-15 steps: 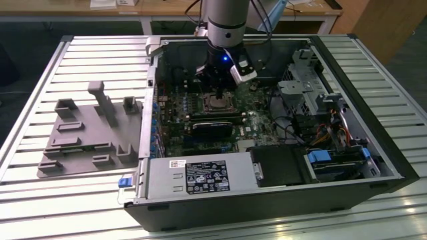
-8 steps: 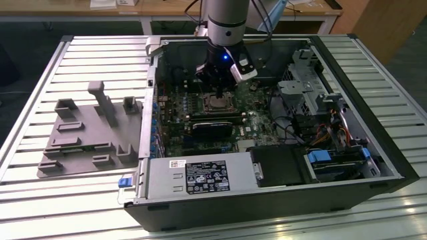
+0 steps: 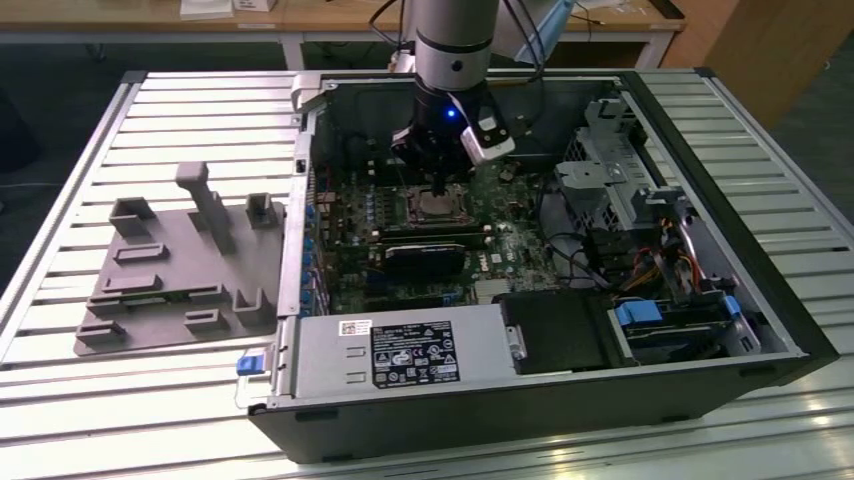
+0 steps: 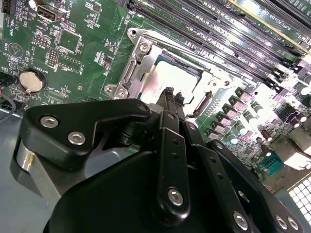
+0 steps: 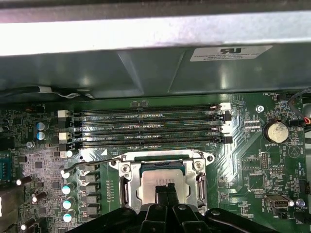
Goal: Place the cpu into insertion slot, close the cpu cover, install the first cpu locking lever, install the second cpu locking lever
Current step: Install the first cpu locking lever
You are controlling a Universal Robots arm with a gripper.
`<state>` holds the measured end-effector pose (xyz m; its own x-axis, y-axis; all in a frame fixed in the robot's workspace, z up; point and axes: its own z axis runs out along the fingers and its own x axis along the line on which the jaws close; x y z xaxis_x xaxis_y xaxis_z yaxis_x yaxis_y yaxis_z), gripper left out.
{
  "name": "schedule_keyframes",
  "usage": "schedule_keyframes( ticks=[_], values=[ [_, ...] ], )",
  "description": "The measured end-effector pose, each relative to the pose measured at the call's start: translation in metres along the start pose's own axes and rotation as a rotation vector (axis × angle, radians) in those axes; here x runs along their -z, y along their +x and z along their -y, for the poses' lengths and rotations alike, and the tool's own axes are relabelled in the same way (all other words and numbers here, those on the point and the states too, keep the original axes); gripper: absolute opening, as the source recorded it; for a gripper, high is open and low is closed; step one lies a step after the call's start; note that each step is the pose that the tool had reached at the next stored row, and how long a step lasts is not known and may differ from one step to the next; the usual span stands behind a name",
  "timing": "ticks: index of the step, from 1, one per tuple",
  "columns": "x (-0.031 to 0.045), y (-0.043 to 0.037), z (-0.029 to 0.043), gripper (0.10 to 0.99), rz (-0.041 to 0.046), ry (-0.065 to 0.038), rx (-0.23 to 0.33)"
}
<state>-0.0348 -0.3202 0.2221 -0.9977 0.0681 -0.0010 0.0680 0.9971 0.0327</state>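
The cpu (image 5: 151, 180), a flat square silver-grey chip, sits in the black-rimmed square insertion slot (image 5: 160, 161), with the thin silver frame of the cpu cover (image 5: 127, 187) seemingly down around it. The black gripper (image 5: 165, 191) hovers just above, fingertips together and empty. The step in hand looks like the levers: the thin wire locking lever (image 5: 92, 162) appears unlatched and calls for a careful hook.

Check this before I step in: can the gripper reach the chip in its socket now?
Likely yes: the gripper hangs just over the chip, whose top lies bare in the window of the cover, nothing between.

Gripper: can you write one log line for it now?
gripper shut | tips over cpu | cpu in insertion slot | cpu cover down
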Motion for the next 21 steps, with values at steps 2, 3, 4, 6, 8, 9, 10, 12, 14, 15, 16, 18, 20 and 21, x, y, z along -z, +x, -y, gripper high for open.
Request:
schedule_keyframes(
  ticks=[2,3,4,6,8,9,10,12,14,15,16,18,20,21],
  values=[
    [0.0001,0.0,0.0,0.102,0.0,0.0,0.0],
    [0.0001,0.0,0.0,0.102,0.0,0.0,0.0],
    [0.0006,0.0,0.0,0.102,-0.0002,0.0,0.0],
    [0.0029,0.0,-0.0001,0.102,-0.0001,0.0,0.0],
    [0.0068,0.0,-0.0002,0.102,0.0,0.0,0.0],
    [0.009,0.0,-0.0003,0.102,0.0,0.0,0.0],
    [0.0113,0.0,-0.0004,0.102,0.0,0.0,0.0],
    [0.0159,0.0,-0.0005,0.102,-0.0001,0.0,0.0],
    [0.0204,0.0,-0.0007,0.102,0.0,0.0,0.0],
    [0.0225,0.0,-0.0007,0.102,-0.0001,0.0,0.0],
    [0.0245,0.0,-0.0008,0.102,-0.0001,0.0,0.0],
    [0.028,0.0,-0.0009,0.102,0.0,0.0,0.0],
    [0.03,0.0,-0.001,0.102,0.0,0.0,0.0],
    [0.03,0.0,-0.001,0.102,0.0001,0.0,0.0]
  ],
)
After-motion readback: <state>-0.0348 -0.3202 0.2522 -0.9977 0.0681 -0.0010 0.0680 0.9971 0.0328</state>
